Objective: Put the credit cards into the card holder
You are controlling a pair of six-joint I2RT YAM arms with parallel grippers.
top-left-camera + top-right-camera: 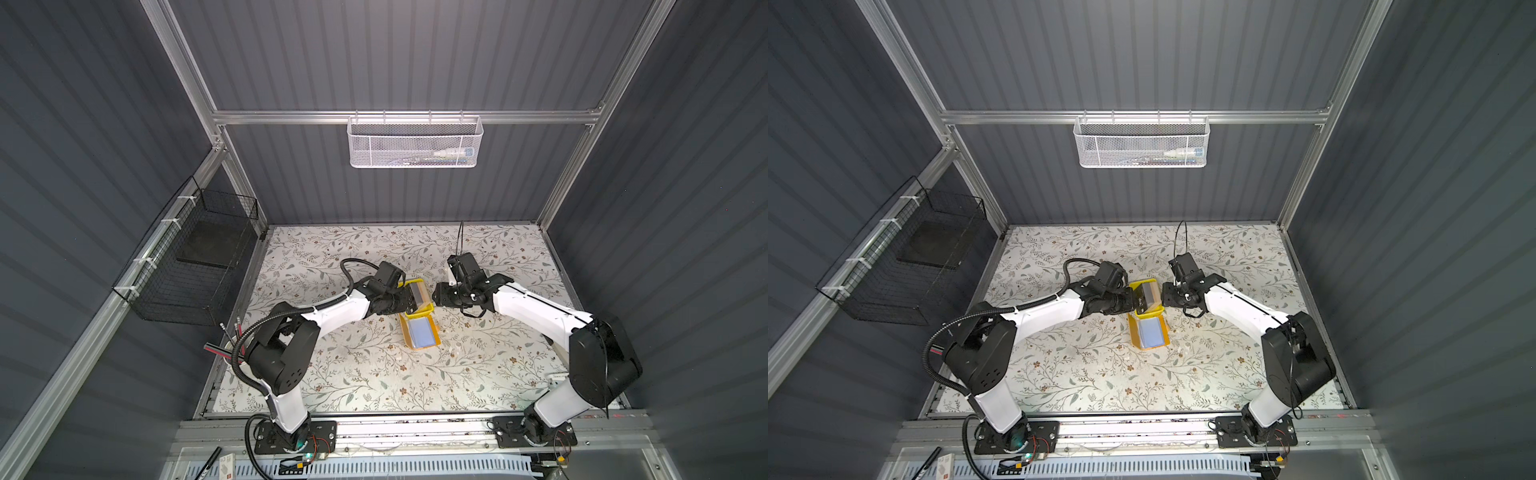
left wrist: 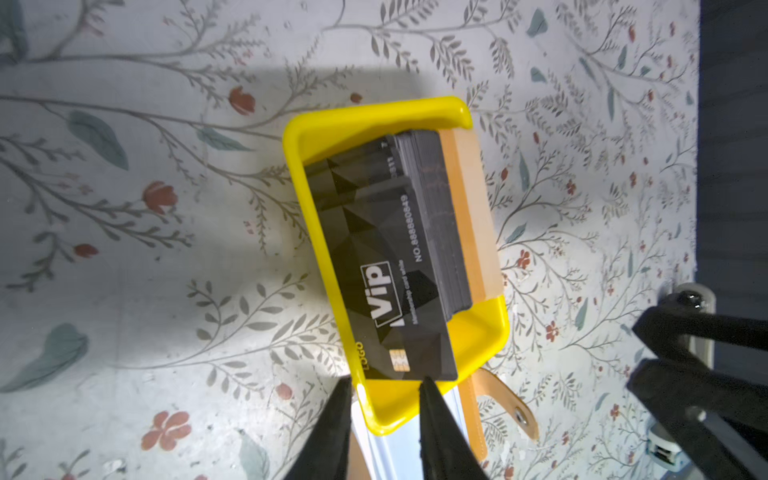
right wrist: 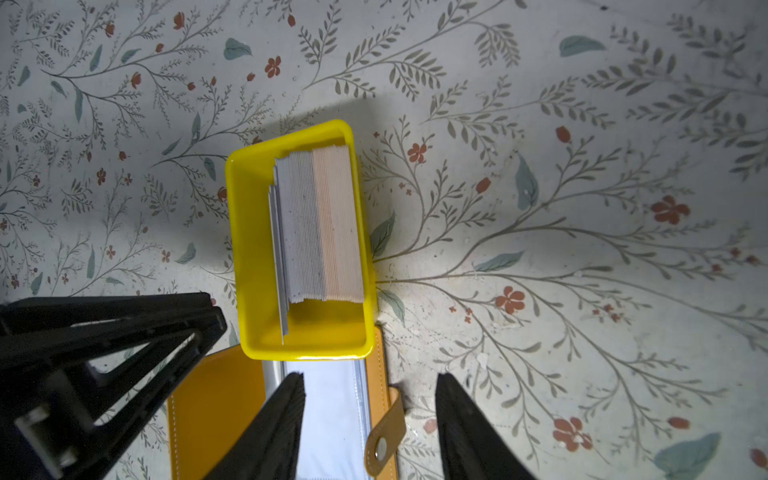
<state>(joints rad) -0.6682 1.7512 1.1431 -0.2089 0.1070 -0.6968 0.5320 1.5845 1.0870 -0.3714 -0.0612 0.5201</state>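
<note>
While the credit cards [image 2: 399,249] stand stacked in the yellow tray [image 2: 316,124], the card holder [image 3: 216,399] lies open at its 6 o'clock, sleeves seemingly empty; left tool [image 2: 384,386] at 9, right tool [image 3: 370,382] at 3, both spread, holding nothing. Loading not begun.

The tray [image 1: 425,310] and the card holder [image 1: 420,336] touch in the middle of the table [image 1: 332,374]
The credit cards [image 3: 320,224] stand on edge in the tray; the card holder lies open just in front of it, against its near end. The left gripper [image 2: 386,380] is at the tray's left side, the right gripper [image 3: 370,376] at its right
</note>
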